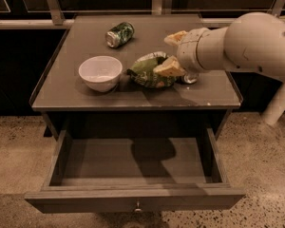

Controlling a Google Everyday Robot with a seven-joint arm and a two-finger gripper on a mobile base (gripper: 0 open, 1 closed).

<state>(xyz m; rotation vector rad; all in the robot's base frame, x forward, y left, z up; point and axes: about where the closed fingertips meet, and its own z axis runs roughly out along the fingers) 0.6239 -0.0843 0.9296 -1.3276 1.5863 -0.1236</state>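
Tabletop (85, 42): end effector (172, 52) seemingly against bag (147, 72)

Dark counter (71, 51) on a speckled floor (261, 175), drawer (109, 163) pulled out at the front.

Carries four things on top: a white bowl (100, 72) upright at the front left; a green can (119, 34) on its side toward the back, well apart from the bowl; a crumpled green bag (149, 72) just beside the bowl on its right, near the front edge; a silver can just right of the bag. Hand (173, 52) over the right part of the top, at the bag's right end; resting on the bag or just above it, hard to tell.
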